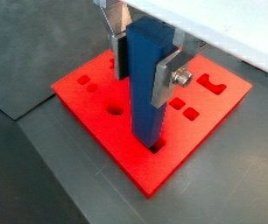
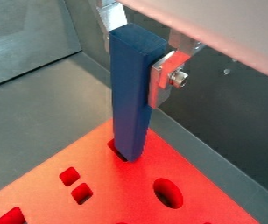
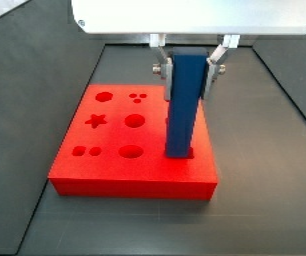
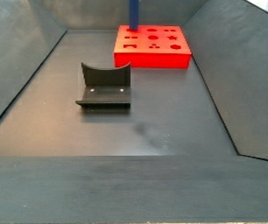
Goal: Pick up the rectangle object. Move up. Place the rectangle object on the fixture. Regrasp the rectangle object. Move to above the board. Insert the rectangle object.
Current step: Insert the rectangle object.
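Blue bar upright over red board

Gripper (image 3: pixel 187 62) pinching rectangle object (image 3: pixel 185 105) upright, lower end just off a cut-out of the board (image 3: pixel 96 150).

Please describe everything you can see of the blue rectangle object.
The rectangle object is a long, slim, plain blue bar, plastic-looking, with rectangular section. It stands upright, its lower end just off a cut-out near one edge of the red board. The gripper holds its upper part between silver fingers. In both wrist views its lower end is slightly off the cut-out.
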